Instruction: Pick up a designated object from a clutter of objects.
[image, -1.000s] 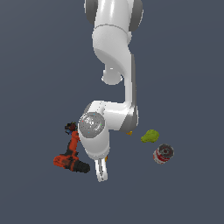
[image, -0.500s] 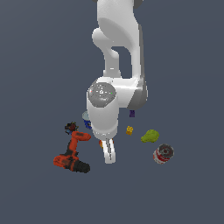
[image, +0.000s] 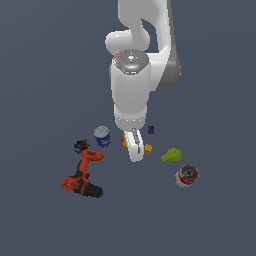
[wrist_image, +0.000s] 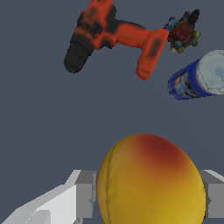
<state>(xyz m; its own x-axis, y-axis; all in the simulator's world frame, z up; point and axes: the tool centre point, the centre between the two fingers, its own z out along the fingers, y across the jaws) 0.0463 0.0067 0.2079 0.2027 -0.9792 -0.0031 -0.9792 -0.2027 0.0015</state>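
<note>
The round yellow-orange fruit with a red blush (wrist_image: 148, 183) fills the near part of the wrist view, between my two white fingers (wrist_image: 81, 199). My gripper (wrist_image: 148, 203) is closed on the fruit, one jaw on each side. In the exterior view the gripper (image: 134, 152) points down at the floor, and only a sliver of the fruit (image: 124, 141) shows behind the finger. The rest of the clutter lies around it.
Orange-red power drill (image: 82, 175) (wrist_image: 113, 37) lies at the exterior view's left. Blue-white can (image: 102, 136) (wrist_image: 199, 78) and a small dark multicoloured item (image: 80, 145) are near it. Tiny yellow block (image: 148, 148), purple block (image: 151, 129), green pear (image: 171, 155) and red-white can (image: 186, 175) lie to the right.
The arm has swung from beside the drill toward the exterior view's right and farther back. The gripper holds the fruit. The fruit has moved with it; the other objects have not moved.
</note>
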